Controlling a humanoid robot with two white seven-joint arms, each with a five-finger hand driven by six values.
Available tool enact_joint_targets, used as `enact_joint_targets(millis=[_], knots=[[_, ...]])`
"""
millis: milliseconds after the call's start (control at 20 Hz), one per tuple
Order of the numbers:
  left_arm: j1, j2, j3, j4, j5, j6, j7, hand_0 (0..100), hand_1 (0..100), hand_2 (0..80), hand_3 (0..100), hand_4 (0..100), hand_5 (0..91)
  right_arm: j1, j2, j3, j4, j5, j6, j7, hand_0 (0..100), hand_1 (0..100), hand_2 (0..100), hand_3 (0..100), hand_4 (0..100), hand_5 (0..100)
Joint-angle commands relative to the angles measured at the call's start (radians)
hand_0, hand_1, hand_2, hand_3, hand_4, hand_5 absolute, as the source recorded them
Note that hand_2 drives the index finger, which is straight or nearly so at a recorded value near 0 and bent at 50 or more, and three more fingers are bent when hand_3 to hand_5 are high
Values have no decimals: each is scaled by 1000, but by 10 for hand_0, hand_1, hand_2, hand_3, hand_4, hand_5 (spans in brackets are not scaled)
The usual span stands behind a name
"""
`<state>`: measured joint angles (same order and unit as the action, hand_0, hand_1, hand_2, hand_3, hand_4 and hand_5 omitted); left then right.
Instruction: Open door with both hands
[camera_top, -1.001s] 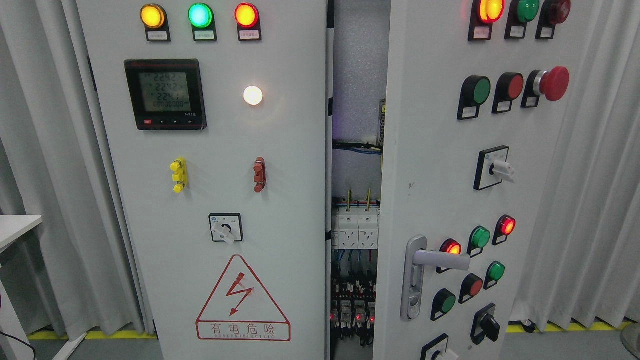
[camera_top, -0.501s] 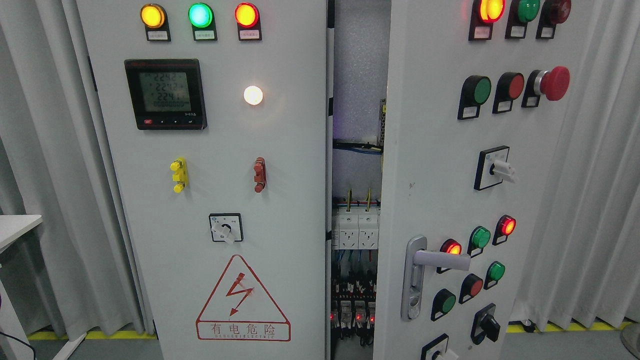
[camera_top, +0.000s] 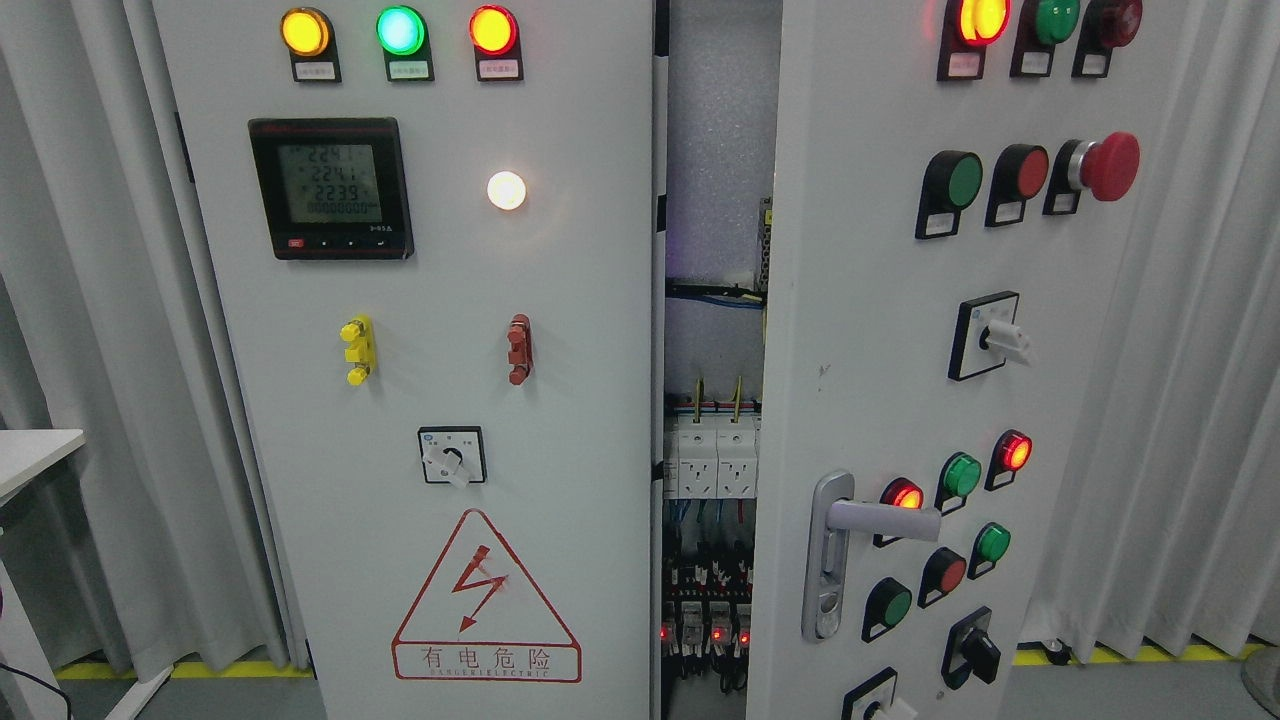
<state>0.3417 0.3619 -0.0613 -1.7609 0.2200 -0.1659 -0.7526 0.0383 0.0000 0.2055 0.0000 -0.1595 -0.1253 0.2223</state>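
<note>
Door ajar, handle ungrasped

Cabinet cut off at top and bottom

The right door hides most of the interior; its bottom switch runs off the frame, and the lamp labels are too small to read.

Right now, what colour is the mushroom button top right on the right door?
Red, on a silver collar: the mushroom button shows clearly in the head view.

Pale grey door with silver handle, red mushroom button at two o'clock, red-outlined lightning warning triangle at seven o'clock, off-white pleated curtains.
</note>
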Motion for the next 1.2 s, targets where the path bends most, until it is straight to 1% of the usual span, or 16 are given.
enact_joint_targets(millis=[0, 50, 100, 150, 200, 300, 451, 651, 751, 901, 1001, 1101, 1151], knots=[[-157, 41, 3, -149, 134, 101, -2, 295, 0, 27, 28, 36, 0, 0, -3, 0, 23, 0, 0, 0, 218, 0, 0, 0, 0, 0], [-206, 69, 3, -149, 201, 132, -1, 295, 0, 27, 28, 36, 0, 0, -3, 0, 23, 0, 0, 0, 218, 0, 0, 0, 0, 0], [-246, 99, 3, -149, 255, 152, -1, 296, 0, 27, 28, 36, 0, 0, -3, 0, 23, 0, 0, 0, 218, 0, 0, 0, 0, 0], [-285, 129, 3, -149, 307, 166, -1, 296, 0, 27, 28, 36, 0, 0, -3, 0, 25, 0, 0, 0, 218, 0, 0, 0, 0, 0], [-317, 149, 3, -149, 346, 183, -1, 295, 0, 27, 28, 36, 0, 0, -3, 0, 23, 0, 0, 0, 218, 0, 0, 0, 0, 0], [-366, 161, 5, -149, 390, 230, -1, 295, 0, 27, 28, 36, 0, 0, -3, 0, 23, 0, 0, 0, 218, 0, 0, 0, 0, 0], [-441, 161, 6, -150, 473, 328, -1, 296, 0, 27, 28, 36, 0, 0, -3, 0, 23, 0, 0, 0, 218, 0, 0, 0, 0, 0], [-561, 157, 37, -147, 588, 482, -1, 296, 0, 27, 28, 36, 0, 0, -3, 0, 25, 0, 0, 0, 218, 0, 0, 0, 0, 0], [-602, 158, 38, -144, 604, 529, -2, 296, 0, 27, 28, 36, 0, 0, -3, 0, 25, 0, 0, 0, 218, 0, 0, 0, 0, 0], [-656, 155, 38, -138, 607, 557, -1, 296, 0, 27, 28, 36, 0, 0, -3, 0, 23, 0, 0, 0, 218, 0, 0, 0, 0, 0], [-714, 147, 40, -137, 614, 618, -1, 296, 0, 27, 28, 36, 0, 0, -3, 0, 25, 0, -2, 0, 218, 0, 0, 0, 0, 0], [-792, 134, 41, -109, 665, 686, 1, 296, 0, 27, 28, 37, 0, 0, -3, 0, 23, 0, -2, 0, 218, 0, 0, 0, 0, 0], [-822, 123, 41, -95, 679, 706, 3, 296, 0, 27, 28, 37, 0, 0, -3, 0, 25, 0, 0, 0, 218, 0, 0, 0, 0, 0]])
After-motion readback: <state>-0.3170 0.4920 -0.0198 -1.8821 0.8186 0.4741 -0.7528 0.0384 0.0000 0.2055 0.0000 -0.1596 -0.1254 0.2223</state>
